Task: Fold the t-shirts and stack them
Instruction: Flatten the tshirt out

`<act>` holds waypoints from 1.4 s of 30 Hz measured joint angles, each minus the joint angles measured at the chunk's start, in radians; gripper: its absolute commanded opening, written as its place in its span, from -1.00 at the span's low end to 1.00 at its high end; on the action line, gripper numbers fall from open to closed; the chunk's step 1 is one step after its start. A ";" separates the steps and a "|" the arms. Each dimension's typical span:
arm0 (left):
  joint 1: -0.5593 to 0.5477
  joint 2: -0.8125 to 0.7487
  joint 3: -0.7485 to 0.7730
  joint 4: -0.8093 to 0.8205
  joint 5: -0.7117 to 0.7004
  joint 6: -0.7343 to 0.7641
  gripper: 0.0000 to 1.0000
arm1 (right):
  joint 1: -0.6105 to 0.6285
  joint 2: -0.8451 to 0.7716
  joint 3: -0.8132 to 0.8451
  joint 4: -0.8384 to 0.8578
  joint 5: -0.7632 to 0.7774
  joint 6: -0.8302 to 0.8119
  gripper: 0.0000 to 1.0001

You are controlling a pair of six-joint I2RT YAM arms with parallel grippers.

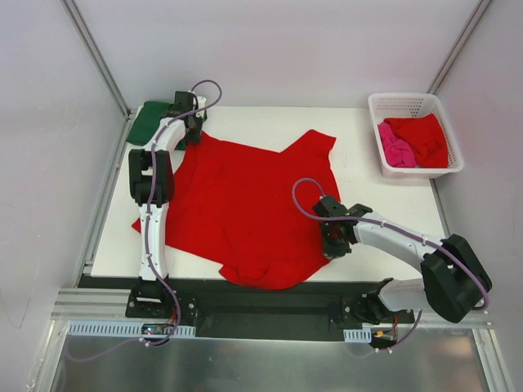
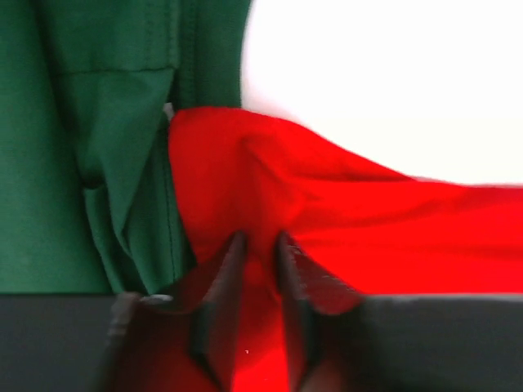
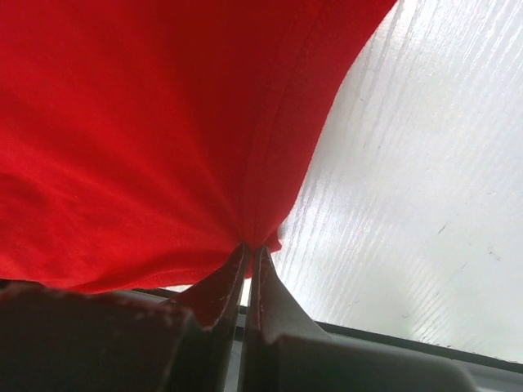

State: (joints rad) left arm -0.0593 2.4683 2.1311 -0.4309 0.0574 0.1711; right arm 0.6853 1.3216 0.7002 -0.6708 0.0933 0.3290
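Green t-shirt (image 1: 149, 119) is lying at the desk's (image 1: 368, 147) far left corner, touching the red t-shirt (image 1: 245, 204) spreading across the middle. Just beside the green cloth, the left gripper (image 1: 194, 131) is pinching a fold of the red t-shirt; the right gripper (image 1: 333, 245) is clamping its near right edge. Another red tee (image 1: 425, 135) and a pink tee (image 1: 395, 149) are sitting in the white basket (image 1: 413, 102) at far right.

White tabletop (image 1: 384, 184), pale plain walls (image 1: 286, 49), aluminium corner posts (image 1: 94, 53), brushed metal sheet (image 1: 270, 363) in front; even light.
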 measured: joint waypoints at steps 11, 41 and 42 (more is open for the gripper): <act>-0.007 0.000 0.000 -0.001 -0.041 0.002 -0.95 | 0.000 -0.003 0.024 -0.041 0.037 0.001 -0.98; -0.032 0.002 0.005 0.013 -0.105 0.012 0.99 | -0.122 -0.061 0.114 -0.282 0.270 0.068 -0.11; -0.032 0.002 0.005 0.014 -0.104 0.010 0.98 | -0.123 -0.070 0.115 -0.285 0.269 0.066 -0.07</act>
State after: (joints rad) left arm -0.0914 2.4706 2.1357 -0.4164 -0.0467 0.1814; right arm 0.5625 1.2518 0.8154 -0.9554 0.3622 0.3954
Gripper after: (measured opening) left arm 0.990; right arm 0.340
